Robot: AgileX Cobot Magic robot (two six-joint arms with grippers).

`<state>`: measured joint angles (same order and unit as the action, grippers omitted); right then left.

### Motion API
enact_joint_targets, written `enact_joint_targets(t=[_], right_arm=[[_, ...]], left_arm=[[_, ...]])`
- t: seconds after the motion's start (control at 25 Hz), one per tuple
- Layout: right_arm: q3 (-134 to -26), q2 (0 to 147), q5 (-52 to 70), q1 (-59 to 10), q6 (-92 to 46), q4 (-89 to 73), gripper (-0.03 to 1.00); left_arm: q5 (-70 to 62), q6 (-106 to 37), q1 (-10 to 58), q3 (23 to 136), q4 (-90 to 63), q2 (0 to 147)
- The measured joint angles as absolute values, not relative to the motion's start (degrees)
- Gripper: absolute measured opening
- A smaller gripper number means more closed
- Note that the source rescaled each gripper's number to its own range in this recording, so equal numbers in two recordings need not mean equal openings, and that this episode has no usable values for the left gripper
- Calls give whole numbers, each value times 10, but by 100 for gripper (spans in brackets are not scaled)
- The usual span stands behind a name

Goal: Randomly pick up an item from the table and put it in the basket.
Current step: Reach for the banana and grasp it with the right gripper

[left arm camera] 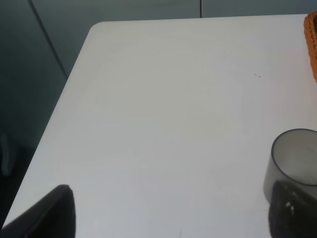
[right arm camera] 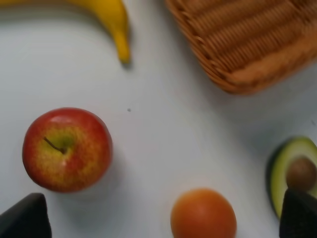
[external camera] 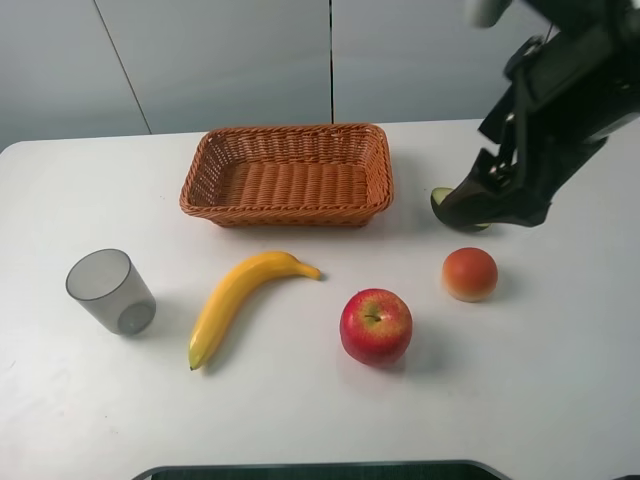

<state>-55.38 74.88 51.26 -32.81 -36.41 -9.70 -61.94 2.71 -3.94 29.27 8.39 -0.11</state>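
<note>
While the rectangular orange-brown wicker basket (external camera: 285,175) shows only its own weave inside, the long curved yellow banana (external camera: 245,300) lies outside it on the white bench (external camera: 520,400), near its front wall, between the upright grey translucent cup (external camera: 111,291) and the red apple (external camera: 376,326). The cup's inside shows only its grey bottom. The right tool (right arm camera: 162,218) hangs released, fingers spread, by a halved green avocado (right arm camera: 292,168) beside the basket. The left tool (left arm camera: 171,215), likewise spread wide and gripping nothing, is near the cup.
</note>
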Motion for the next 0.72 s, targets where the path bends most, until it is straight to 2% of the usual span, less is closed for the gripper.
enact_joint_targets(t=[0.4,0.72], right_arm=[[-671,967,456,-445,-448,-97,100],[-736,1077,416,-496,-509,-99,100]], left_arm=[[-619,27,-39,293,84,-1],[-619,27,-39,293,84,-1]])
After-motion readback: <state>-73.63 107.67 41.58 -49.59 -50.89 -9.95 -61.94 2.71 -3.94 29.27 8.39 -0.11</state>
